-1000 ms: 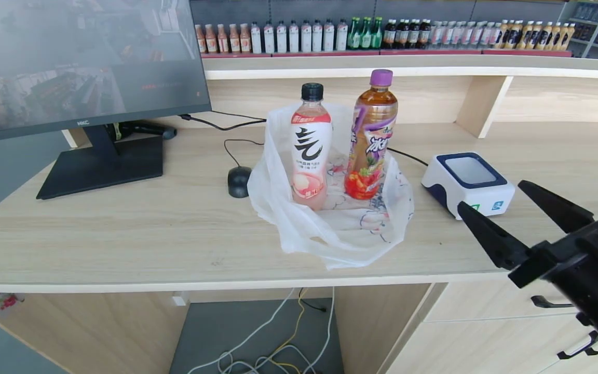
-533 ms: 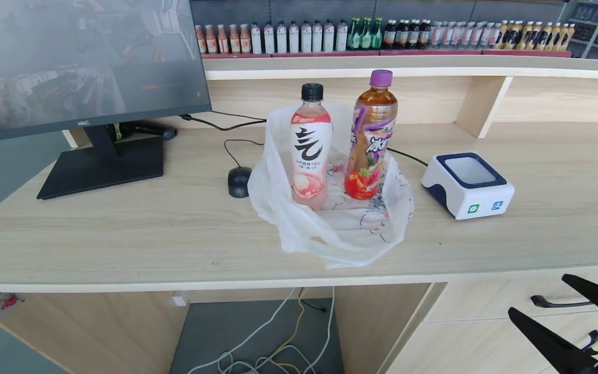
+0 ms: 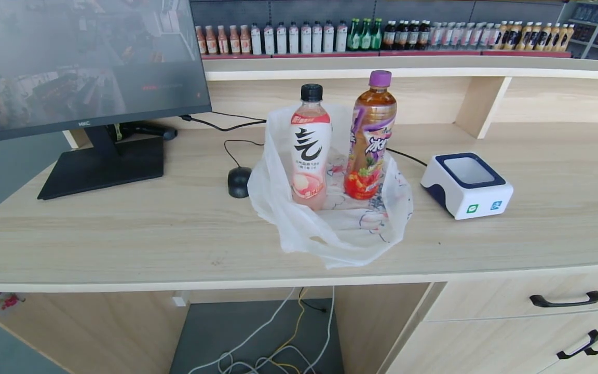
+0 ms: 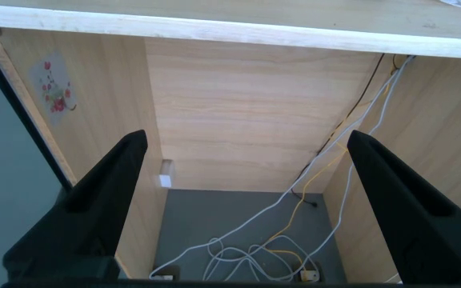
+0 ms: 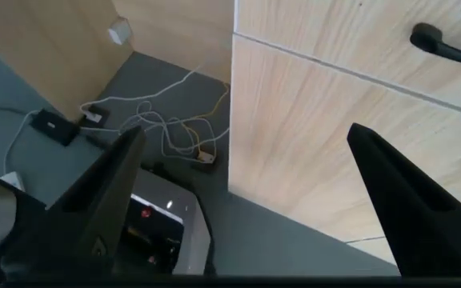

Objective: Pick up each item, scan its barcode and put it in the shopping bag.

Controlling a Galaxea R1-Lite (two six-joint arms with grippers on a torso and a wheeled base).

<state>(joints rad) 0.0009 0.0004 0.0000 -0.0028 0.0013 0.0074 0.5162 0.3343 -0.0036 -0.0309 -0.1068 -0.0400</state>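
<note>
Head view, items: the pink drink bottle (image 3: 309, 150) with a black cap and the amber tea bottle (image 3: 371, 137) with a purple cap are both standing upright inside the white shopping bag (image 3: 340, 234), side by side and close together.
Bag: it is sitting open on the wooden counter (image 3: 122, 239), its sides slumping around the bottle bases.
Scanner: the barcode scanner (image 3: 466, 184) is sitting on the counter just beside the bag, on the robot's right, with nothing over its window.
Left gripper (image 4: 246, 140): its fingers are standing wide apart and holding nothing, and it is pointing into the recess under the counter.
Right gripper (image 5: 246, 134): its fingers are also spread wide and holding nothing, and it is hanging low in front of the drawer fronts.
Step in hand (judgement): with both bottles bagged and both tools unloaded, the scan-and-bag cycle is looking finished, or pausing between items.
Next move (judgement): if another item is waiting, an arm is going to need to rise above the counter edge before reaching, while keeping wide of the bag so the bottles are not tipping.
View comparison: the head view is giving the bag, the bottles and the scanner. The left wrist view is adding the loose cables (image 4: 254, 248) on the floor. The right wrist view is adding a drawer handle (image 5: 446, 48) and a power adapter (image 5: 54, 126).
</note>
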